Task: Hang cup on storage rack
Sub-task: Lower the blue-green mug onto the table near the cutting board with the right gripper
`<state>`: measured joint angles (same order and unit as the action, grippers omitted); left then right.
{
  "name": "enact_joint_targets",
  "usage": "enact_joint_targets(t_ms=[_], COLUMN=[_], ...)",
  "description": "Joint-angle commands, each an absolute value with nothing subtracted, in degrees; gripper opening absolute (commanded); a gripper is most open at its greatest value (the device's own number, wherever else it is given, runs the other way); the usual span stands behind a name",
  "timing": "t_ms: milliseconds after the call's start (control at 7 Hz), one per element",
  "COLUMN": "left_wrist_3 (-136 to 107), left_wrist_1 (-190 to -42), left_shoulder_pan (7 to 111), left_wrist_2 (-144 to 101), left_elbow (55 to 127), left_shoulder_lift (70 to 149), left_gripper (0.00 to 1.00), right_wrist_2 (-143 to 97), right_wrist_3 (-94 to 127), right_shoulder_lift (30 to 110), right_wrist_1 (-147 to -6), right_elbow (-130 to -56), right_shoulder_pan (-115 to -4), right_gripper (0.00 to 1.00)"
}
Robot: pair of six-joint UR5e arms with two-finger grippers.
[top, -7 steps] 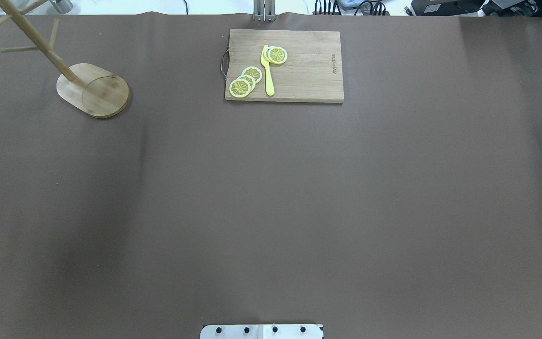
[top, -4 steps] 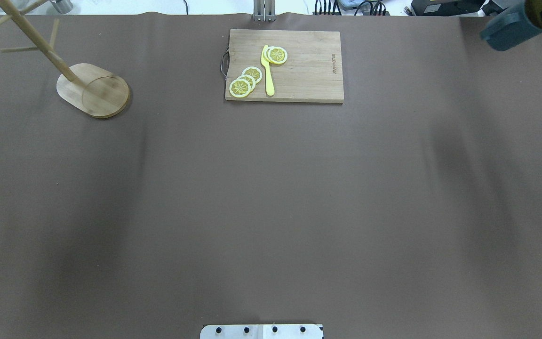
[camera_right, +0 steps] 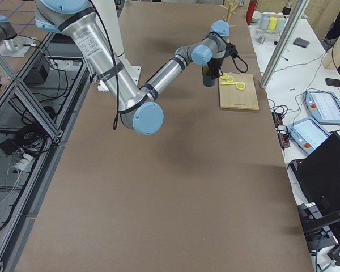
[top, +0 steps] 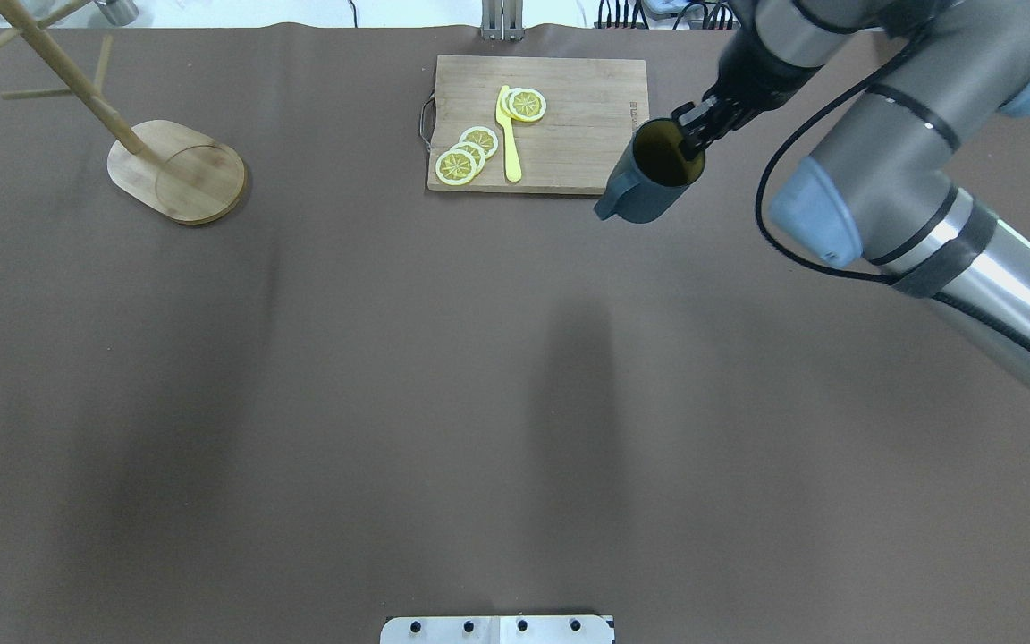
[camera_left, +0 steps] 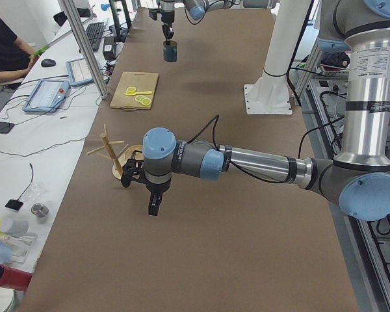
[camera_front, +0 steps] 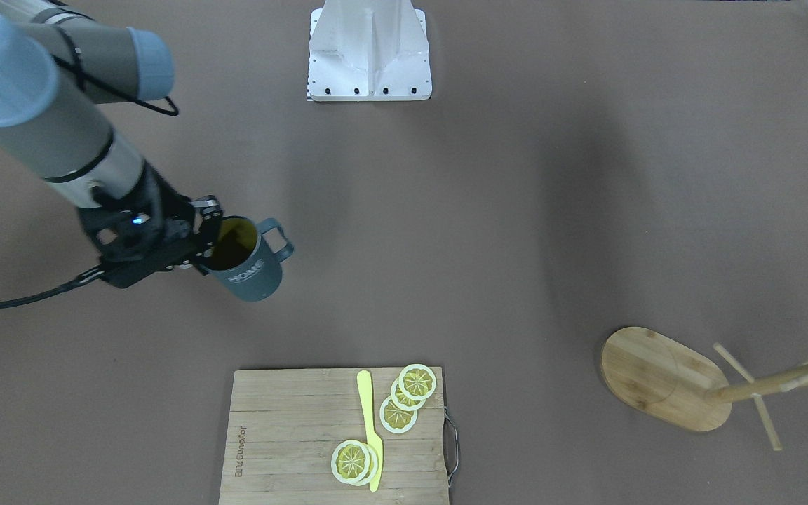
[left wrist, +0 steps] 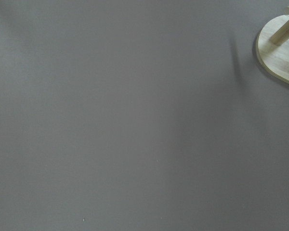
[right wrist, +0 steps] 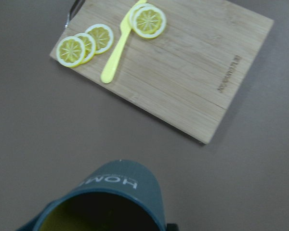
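Swinging in from the one-o'clock corner of the overhead view, where only the mug showed a moment ago, the right arm (top: 908, 170) is now reaching over the brown table (top: 515, 402) toward twelve o'clock. The left arm (camera_left: 247, 162) is stretching low beside the rack; whether the left gripper (camera_left: 153, 207) is apart or together I cannot tell. The cutting board (top: 569, 134) is lying at twelve o'clock. The storage rack (top: 177, 172) is standing at ten o'clock, well apart from the load. The cup (top: 649, 179) is hanging tilted in the air just off the board's edge, handle pointing toward eight o'clock. The right gripper (top: 694, 134) is clamping its rim — one finger inside, one outside.

Carrying is the step in hand. Next, I judge, the arm is needing a short move to the left, then a lowering to set the cup down on the table before the board — while keeping clear of the left arm.
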<state>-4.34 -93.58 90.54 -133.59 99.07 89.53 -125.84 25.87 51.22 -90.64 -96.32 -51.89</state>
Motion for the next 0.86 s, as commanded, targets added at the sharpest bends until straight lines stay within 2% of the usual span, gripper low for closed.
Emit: enact_joint_targets(t_ms=[0,286,714], left_wrist_3=[-4.3,-4.3,-4.2], left_wrist_1=[-93.6,-93.5,-93.5], left_shoulder_pan=[90.5,90.5,90.5], left_wrist_2=[-133.6,-133.6,-133.6], left_elbow=[98.4,98.3,97.8], left_shoulder_lift=[89.8,89.8,89.8], left_gripper=[0.99,0.99,0.99], right_wrist_2=[-120.2,-115.7,-115.4], right_wrist_3=[28.3,30.7,30.8], right_shoulder_lift=[47.9,43.4,43.3], right_wrist_1=[-90.6,-90.5,-88.3], right_elbow=[-93.7,-88.3,-86.6], right_shoulder_pan=[-44.7,-39.7,-37.7], right_gripper=[0.00,0.00,0.00])
